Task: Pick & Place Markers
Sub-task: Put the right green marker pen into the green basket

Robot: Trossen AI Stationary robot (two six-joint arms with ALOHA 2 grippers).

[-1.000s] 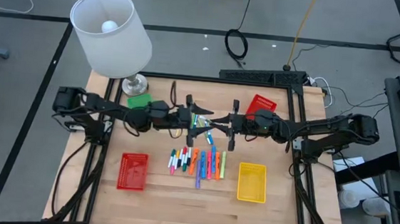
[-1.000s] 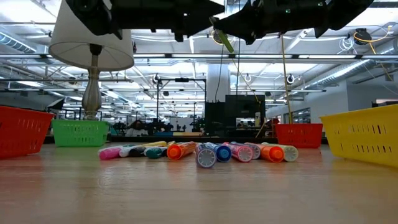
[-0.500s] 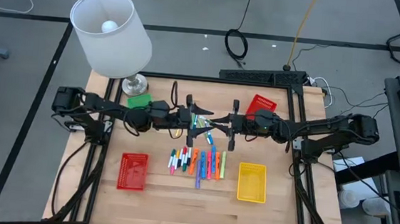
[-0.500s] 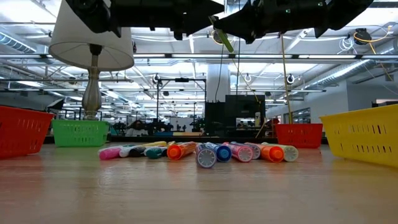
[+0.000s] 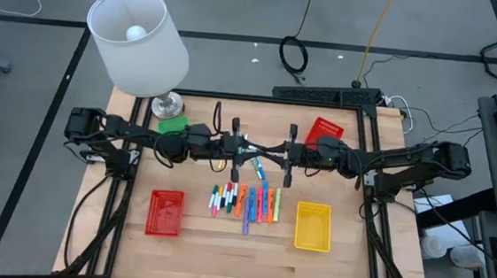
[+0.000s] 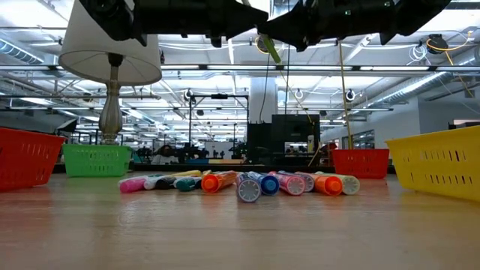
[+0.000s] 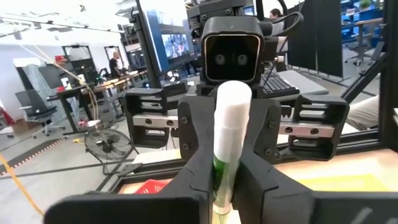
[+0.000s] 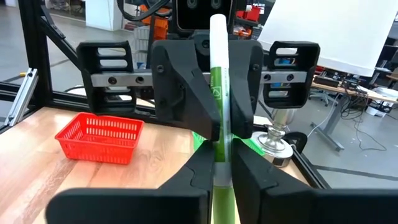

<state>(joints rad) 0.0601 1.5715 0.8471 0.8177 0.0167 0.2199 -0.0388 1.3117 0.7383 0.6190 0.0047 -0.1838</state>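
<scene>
Wrist views show both grippers' jaws clenched on one slim, smooth green-and-white marker held between them.

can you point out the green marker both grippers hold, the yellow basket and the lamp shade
green marker [image 8: 219, 93]: right wrist view, on its green barrel between the fingers.
yellow basket [image 5: 311, 244]: high view, on its near rim.
lamp shade [image 5: 153, 56]: high view, on its white outer wall.
</scene>
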